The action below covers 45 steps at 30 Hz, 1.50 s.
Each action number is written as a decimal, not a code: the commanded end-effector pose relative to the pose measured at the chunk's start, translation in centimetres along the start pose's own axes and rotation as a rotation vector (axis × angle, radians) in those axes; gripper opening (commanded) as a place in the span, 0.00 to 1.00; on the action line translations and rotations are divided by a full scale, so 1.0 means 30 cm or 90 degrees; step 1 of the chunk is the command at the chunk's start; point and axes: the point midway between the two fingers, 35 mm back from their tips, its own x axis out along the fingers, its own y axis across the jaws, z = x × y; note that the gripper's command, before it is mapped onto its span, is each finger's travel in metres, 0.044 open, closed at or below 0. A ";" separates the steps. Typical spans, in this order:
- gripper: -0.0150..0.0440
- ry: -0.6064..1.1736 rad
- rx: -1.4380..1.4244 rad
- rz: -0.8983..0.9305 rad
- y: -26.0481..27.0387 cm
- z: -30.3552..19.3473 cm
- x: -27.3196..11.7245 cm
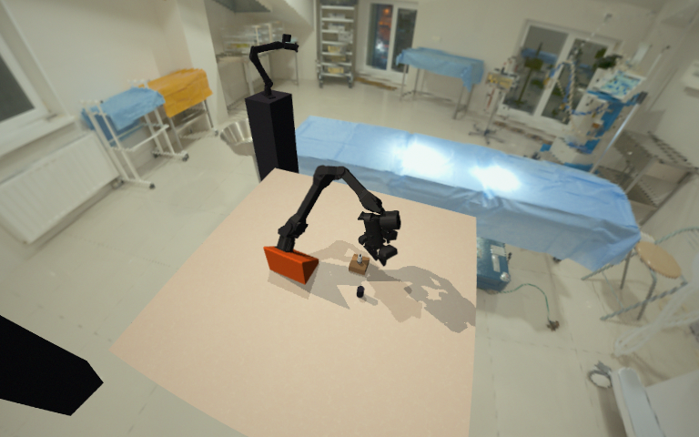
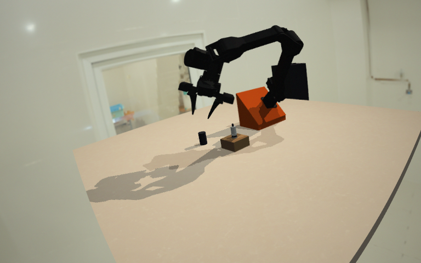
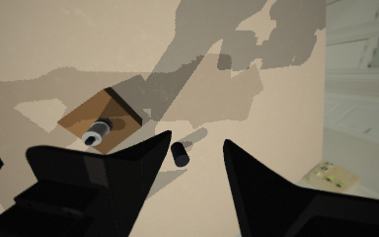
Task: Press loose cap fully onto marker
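The black cap [image 1: 359, 291] [image 2: 202, 138] [image 3: 180, 154] stands upright on the table [image 1: 288, 350] [image 2: 263, 192]. The marker [image 1: 359, 259] [image 2: 233, 130] [image 3: 97, 131], a grey barrel with a dark tip, stands uncapped in the brown holder block [image 1: 354, 266] [image 2: 234, 146] [image 3: 81, 119] beside the cap. My gripper [image 1: 381, 260] [image 2: 200, 116] [image 3: 197, 138] is open and empty, fingers pointing down, in the air above the table. In the wrist view the cap shows between the two fingers, nearer the left one, well beyond the tips. The marker shows left of both fingers.
The orange wedge base [image 1: 288, 265] [image 2: 245, 102] carries my arm behind the holder block. A black pedestal [image 1: 270, 134] with another arm stands behind the table. A blue-draped bed [image 1: 463, 180] is beyond the table's back edge. The arm's shadow lies across the table.
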 end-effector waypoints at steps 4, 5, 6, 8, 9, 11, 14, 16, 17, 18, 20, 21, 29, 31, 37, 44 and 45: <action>0.68 0.141 0.509 0.194 -0.079 -0.295 0.071; 0.68 0.153 0.548 0.210 -0.077 -0.314 0.072; 0.68 0.159 0.572 0.219 -0.076 -0.325 0.073; 0.68 0.162 0.579 0.223 -0.075 -0.328 0.073; 0.68 0.162 0.579 0.223 -0.075 -0.328 0.073; 0.68 0.162 0.579 0.223 -0.075 -0.328 0.073; 0.68 0.162 0.579 0.223 -0.086 -0.321 0.078; 0.68 0.162 0.579 0.223 -0.088 -0.320 0.079; 0.68 0.162 0.579 0.223 -0.088 -0.320 0.079; 0.68 0.162 0.579 0.223 -0.088 -0.320 0.079; 0.68 0.162 0.579 0.223 -0.085 -0.320 0.085; 0.68 0.162 0.579 0.223 -0.078 -0.321 0.103; 0.68 0.161 0.579 0.223 -0.039 -0.327 0.189; 0.68 0.161 0.579 0.223 -0.025 -0.330 0.215; 0.68 0.161 0.579 0.224 -0.014 -0.331 0.237; 0.68 0.161 0.579 0.223 0.000 -0.333 0.272; 0.68 0.161 0.579 0.223 0.002 -0.334 0.277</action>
